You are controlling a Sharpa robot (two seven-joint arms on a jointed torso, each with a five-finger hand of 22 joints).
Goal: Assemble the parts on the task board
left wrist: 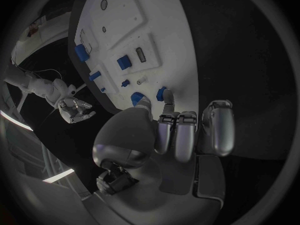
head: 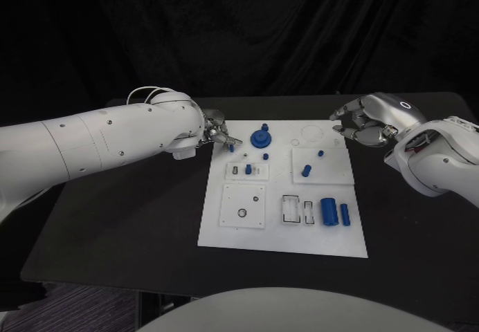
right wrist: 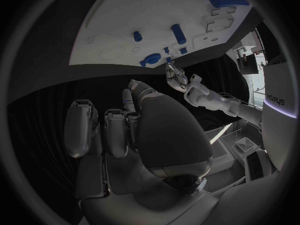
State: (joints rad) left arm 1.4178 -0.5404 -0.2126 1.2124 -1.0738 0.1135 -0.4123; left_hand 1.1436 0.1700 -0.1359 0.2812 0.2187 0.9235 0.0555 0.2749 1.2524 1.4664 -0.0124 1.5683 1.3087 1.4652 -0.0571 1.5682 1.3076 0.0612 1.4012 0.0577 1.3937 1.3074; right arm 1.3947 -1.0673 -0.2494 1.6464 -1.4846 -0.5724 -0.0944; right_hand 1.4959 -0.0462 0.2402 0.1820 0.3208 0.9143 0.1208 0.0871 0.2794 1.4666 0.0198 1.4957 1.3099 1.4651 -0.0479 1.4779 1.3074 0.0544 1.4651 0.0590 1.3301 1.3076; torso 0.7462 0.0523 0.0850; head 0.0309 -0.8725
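Blue part (head: 230,146) next to left robot hand (head: 212,133)

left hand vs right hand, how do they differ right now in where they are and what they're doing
The silver left hand is at the white task board's far left corner, reaching for a small blue part on it. The silver right hand hangs off the board's far right corner above the black table, fingers curled in, holding nothing. Both are silver hands on white arms.
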